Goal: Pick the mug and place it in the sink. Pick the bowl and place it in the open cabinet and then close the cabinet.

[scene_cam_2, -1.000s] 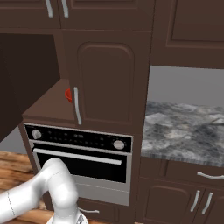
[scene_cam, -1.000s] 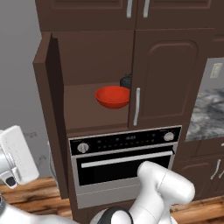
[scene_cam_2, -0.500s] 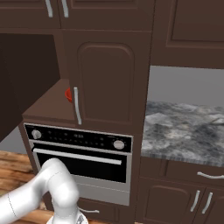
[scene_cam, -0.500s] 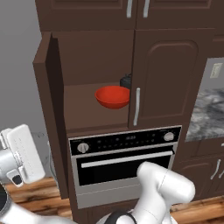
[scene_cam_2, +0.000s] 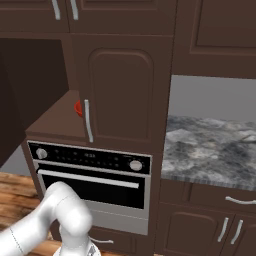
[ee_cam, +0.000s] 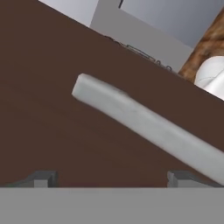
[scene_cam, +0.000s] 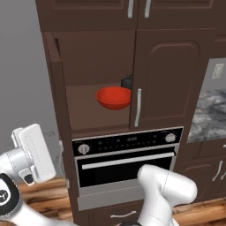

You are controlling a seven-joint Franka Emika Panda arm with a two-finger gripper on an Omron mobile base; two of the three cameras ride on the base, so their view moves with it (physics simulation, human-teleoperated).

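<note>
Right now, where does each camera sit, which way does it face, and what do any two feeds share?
Left base view: behind the arm's left, facing the open cabinet with the red bowl over the oven; white arm low.
Right base view: behind its right, facing the shut cabinet door, oven and stone countertop; arm lower left.
Hand view: close against a brown door panel and silver bar handle; end effector open.
Both base views share bowl, oven and cabinet.

bowl (scene_cam_2: 78, 108) mostly behind cabinet door (scene_cam_2: 120, 95)
</note>
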